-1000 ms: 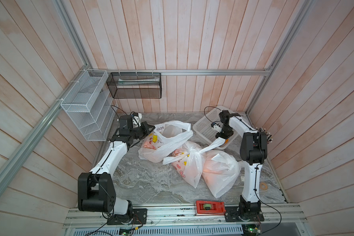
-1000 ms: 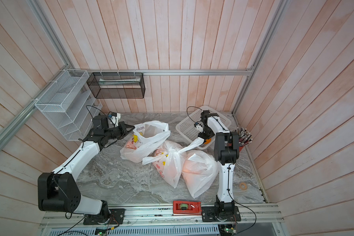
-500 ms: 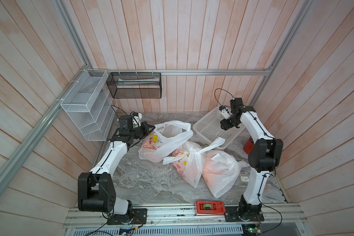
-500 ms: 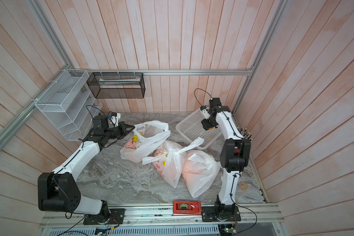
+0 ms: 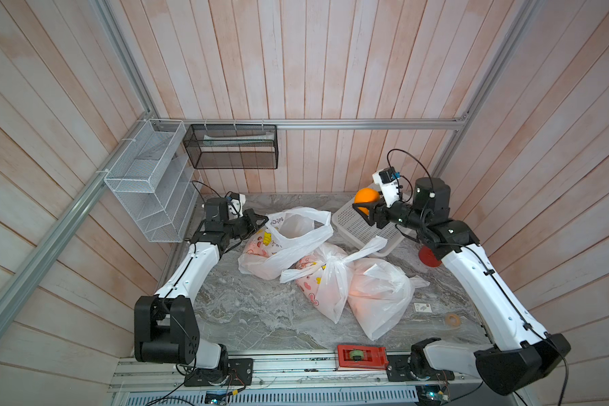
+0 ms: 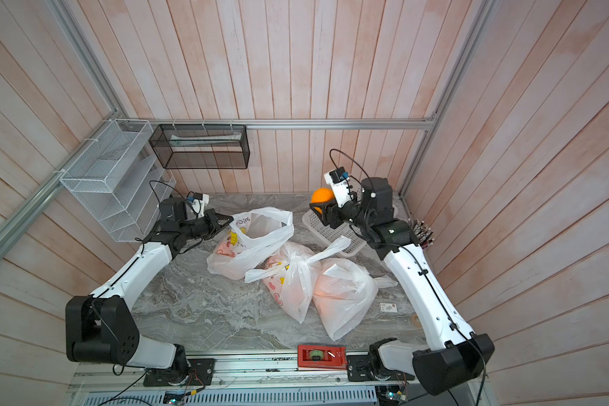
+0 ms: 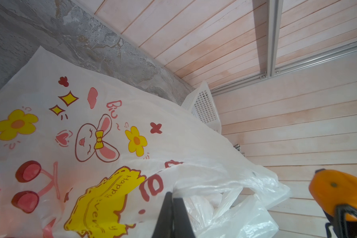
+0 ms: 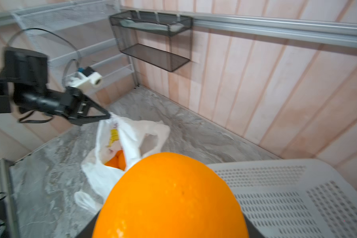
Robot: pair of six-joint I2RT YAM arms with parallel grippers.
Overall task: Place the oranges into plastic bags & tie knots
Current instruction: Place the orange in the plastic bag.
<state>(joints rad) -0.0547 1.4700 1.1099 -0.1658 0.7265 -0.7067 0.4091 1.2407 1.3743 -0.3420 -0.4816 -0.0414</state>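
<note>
My right gripper (image 5: 365, 206) (image 6: 320, 208) is shut on one of the oranges (image 5: 366, 197) (image 6: 322, 195) (image 8: 171, 197), held in the air above the back left corner of the white basket. That orange hides the jaws in the right wrist view. My left gripper (image 5: 263, 220) (image 6: 230, 220) (image 7: 172, 195) (image 8: 108, 117) is shut on the rim of an open printed plastic bag (image 5: 289, 242) (image 6: 257, 239) (image 7: 91, 134), holding its mouth up. More oranges (image 8: 116, 160) lie inside it. Two filled bags (image 5: 324, 288) (image 5: 377, 298) lie in front, the printed one closed by a knot (image 5: 327, 266).
A white perforated basket (image 5: 355, 225) (image 8: 297, 195) sits at the back right under my right gripper. A black mesh shelf (image 5: 231, 146) and a white wire rack (image 5: 148, 182) hang on the walls. A red block (image 5: 361, 356) lies at the front edge, a red object (image 5: 428, 256) by the right arm.
My right gripper has risen out of the basket with an orange and turned toward the open bag, its elbow swinging out to the right. The left arm and the bags have not moved.
</note>
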